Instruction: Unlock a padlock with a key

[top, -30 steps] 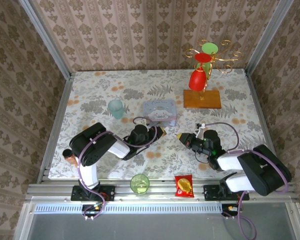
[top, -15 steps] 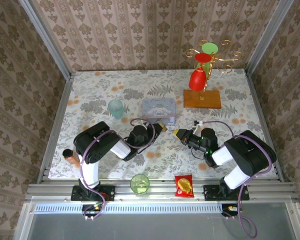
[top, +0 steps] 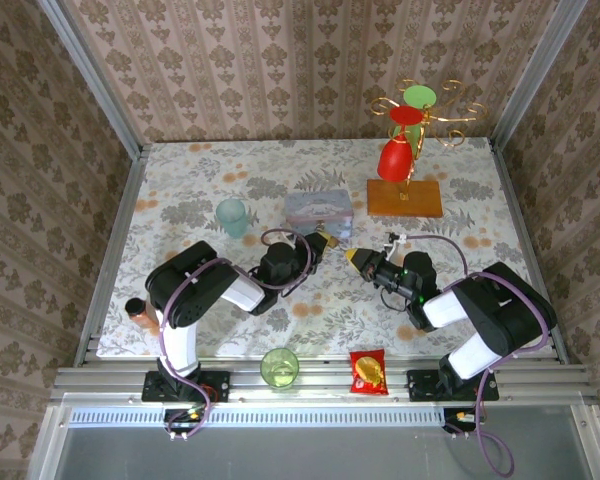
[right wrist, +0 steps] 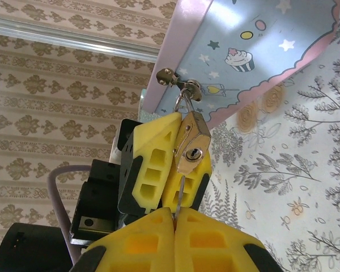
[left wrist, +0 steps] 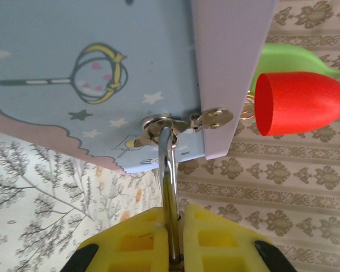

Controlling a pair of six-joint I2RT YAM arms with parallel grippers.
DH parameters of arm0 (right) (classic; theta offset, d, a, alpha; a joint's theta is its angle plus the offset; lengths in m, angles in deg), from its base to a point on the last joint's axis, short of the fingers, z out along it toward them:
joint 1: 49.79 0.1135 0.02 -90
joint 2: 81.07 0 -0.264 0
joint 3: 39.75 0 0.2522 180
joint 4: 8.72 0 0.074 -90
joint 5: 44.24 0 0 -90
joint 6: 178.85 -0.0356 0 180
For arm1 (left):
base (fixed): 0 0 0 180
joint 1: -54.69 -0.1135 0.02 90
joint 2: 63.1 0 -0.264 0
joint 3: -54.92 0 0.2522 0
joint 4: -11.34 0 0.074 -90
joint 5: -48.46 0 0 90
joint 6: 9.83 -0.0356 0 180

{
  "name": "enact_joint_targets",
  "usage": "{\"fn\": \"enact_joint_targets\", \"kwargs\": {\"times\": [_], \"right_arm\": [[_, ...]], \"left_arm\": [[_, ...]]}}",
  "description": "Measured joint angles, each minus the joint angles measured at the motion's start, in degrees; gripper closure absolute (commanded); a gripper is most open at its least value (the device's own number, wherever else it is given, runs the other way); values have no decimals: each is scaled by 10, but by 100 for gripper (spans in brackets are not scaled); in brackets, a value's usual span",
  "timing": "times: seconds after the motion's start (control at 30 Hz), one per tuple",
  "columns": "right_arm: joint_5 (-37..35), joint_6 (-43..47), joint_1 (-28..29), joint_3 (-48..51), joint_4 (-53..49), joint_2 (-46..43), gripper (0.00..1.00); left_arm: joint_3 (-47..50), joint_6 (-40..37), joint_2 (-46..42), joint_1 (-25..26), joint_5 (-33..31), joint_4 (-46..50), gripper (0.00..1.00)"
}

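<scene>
Padlock (right wrist: pixel 191 141), hooked on the pale blue tin (right wrist: pixel 260 51), sat clenched in the left claw (left wrist: pixel 173 232). The right claw (right wrist: pixel 173 218) pinched the key (right wrist: pixel 180 195), its blade just ahead of the tips, below the keyhole (right wrist: pixel 192 154). Probably best: line the blade up squarely, push gently, then twist.

The overhead camera looks steeply down from high behind the near edge across the whole tabletop (top: pixel 180 190), while each wrist camera sits very close and low, sighting along the left claw (left wrist: pixel 173 221) or right claw (right wrist: pixel 173 218) from opposite sides at the blue tin (top: pixel 318 212), which all three views share.
</scene>
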Motion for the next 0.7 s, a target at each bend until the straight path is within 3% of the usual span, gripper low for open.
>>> {"fn": "enact_joint_targets", "kwargs": {"times": [0.7], "right_arm": [[-14, -9, -5, -18, 3, -9, 100]], "left_arm": [[-19, 35, -23, 6, -12, -1, 100]]}}
